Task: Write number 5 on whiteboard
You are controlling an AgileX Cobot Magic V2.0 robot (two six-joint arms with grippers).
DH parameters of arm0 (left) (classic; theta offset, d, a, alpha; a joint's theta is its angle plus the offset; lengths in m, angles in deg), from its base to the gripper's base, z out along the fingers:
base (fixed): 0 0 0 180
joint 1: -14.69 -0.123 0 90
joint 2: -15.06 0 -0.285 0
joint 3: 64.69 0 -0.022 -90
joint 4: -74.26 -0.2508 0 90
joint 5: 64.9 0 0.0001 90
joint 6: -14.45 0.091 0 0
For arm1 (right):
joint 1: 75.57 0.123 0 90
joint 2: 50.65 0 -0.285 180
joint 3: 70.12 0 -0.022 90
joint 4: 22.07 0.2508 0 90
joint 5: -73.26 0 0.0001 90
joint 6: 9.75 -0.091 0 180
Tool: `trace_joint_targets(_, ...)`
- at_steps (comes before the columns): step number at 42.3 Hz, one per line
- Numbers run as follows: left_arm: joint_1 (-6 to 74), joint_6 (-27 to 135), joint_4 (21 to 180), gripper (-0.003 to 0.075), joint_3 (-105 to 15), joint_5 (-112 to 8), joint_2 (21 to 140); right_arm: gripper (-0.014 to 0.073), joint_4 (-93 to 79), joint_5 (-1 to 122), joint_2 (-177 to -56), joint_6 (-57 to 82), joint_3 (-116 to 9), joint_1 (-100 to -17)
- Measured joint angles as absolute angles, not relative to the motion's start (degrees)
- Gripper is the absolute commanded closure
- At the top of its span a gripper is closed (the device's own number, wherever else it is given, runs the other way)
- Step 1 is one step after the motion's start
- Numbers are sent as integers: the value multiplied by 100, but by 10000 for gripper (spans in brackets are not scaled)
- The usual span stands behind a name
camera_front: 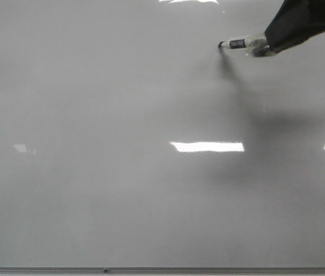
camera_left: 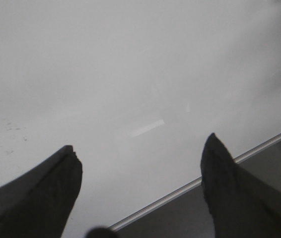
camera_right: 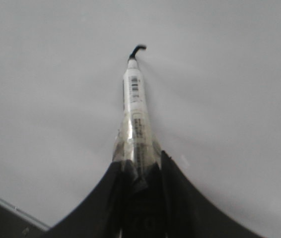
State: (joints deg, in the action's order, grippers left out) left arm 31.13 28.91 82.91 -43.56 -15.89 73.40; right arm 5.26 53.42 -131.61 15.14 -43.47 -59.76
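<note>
Large glossy pale grey-white whiteboard [camera_front: 122,190] with thin grey frame edge — fills the front view, bright rectangular reflections across it.

Right claw [camera_right: 139,171], black — clenched on a white marker pen with black tip [camera_front: 237,43], upper right of the board; tip touching the surface.

Number 5 [camera_right: 137,49] — only a short curved black stroke at the pen tip.

Left claw [camera_left: 140,168], black — released, fingers [camera_left: 56,188] well apart, holding nothing, above the board near its frame edge.
</note>
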Motion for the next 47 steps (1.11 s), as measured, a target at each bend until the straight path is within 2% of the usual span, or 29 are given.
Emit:
trace_joint_targets(9,3113,2891,8294,227,-4356,-1589,7340,655,516,4994,-13336,1651,-4347,-5943)
trace_joint_targets(18,3113,2891,8294,227,-4356,-1589,7340,655,370,4464,-13163,1675,-4287,-6628)
trace_joint_targets(30,3113,2891,8294,227,-4356,-1598,7340,655,370,4734,-13844,1675,-4371,-5721)
trace_joint_targets(37,3113,2886,8294,227,-4356,-1598,7340,655,285,4603,-13406,1675,-4506,-5716)
trace_joint_targets(47,3113,2886,8294,227,-4356,-1598,7340,655,200,5074,-13324,1627,-4506,-6059)
